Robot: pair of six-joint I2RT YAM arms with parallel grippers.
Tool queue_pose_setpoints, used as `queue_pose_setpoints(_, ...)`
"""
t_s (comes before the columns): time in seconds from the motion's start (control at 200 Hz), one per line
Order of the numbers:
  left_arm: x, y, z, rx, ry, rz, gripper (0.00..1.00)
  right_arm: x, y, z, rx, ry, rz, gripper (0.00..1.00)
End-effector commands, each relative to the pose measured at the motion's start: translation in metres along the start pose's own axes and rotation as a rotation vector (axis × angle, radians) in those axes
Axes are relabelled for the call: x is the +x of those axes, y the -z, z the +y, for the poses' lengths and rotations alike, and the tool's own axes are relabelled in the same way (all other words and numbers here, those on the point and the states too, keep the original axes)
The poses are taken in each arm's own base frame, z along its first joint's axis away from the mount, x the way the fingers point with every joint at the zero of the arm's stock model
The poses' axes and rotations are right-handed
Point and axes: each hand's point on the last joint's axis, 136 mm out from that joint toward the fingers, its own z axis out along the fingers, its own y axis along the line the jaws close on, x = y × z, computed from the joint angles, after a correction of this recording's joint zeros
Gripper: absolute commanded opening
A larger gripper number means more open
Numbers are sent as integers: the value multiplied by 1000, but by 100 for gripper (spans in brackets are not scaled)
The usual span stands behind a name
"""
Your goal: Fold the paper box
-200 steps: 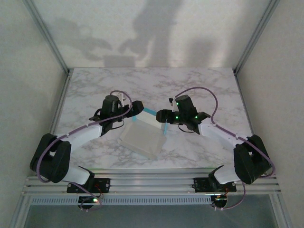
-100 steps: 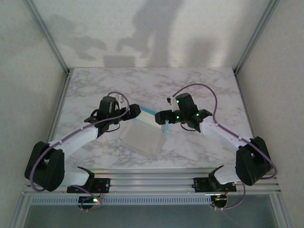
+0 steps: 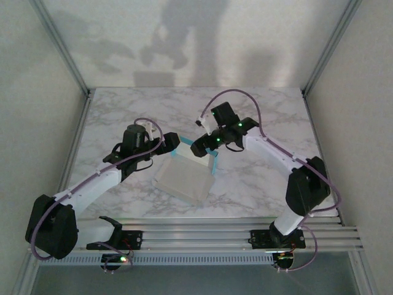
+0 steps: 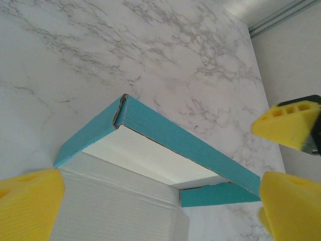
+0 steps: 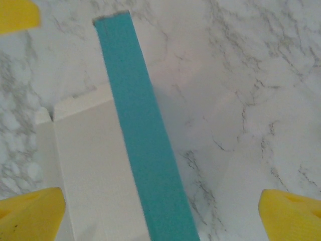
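The paper box (image 3: 183,178) lies mid-table, off-white inside, with turquoise walls raised along its far and right sides. My left gripper (image 3: 169,143) hovers at the box's far left corner, open, nothing between its yellow fingertips (image 4: 27,206). In the left wrist view the far turquoise wall (image 4: 175,134) stands over the white floor (image 4: 145,160). My right gripper (image 3: 200,147) hangs over the far right corner, open and holding nothing. The right wrist view looks down on the far turquoise wall (image 5: 145,150), which runs between the gripper's yellow fingertips (image 5: 30,213), beside the white panel (image 5: 90,165).
The marble table (image 3: 270,117) extends behind and to both sides of the box. White enclosure walls with metal posts (image 3: 64,55) border it. An aluminium rail (image 3: 196,236) carrying the arm bases runs along the near edge.
The right arm has swung away from me and to the left, over the box's far right corner, and its jaws have spread wider. The left arm shifted slightly left. The box stays put.
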Motion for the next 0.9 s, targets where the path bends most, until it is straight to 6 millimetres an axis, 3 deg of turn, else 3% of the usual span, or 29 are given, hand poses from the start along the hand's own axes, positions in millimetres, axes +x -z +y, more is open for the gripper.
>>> queue_pose_setpoints(0.0,-6,4,-3,15,16,-21,99,12,-11,-7,42,56,101,99)
queue_pose_setpoints(0.15,-7,5,-4,16,13,-23,99,13,-24,-19,80,61,116,99)
queue_pose_setpoints(0.375,-7,3,-5,28,19,-19,100,15,-26,-76,197,-126,77,99)
queue_pose_setpoints(0.561,-7,1,-8,40,20,-10,100,49,-27,-120,256,-302,105,98)
queue_pose_setpoints(0.791,-6,-2,-10,53,25,1,99,97,-32,-155,297,-472,165,96)
queue_pose_setpoints(0.896,-5,-3,-11,57,29,8,99,109,-32,-164,275,-560,150,94)
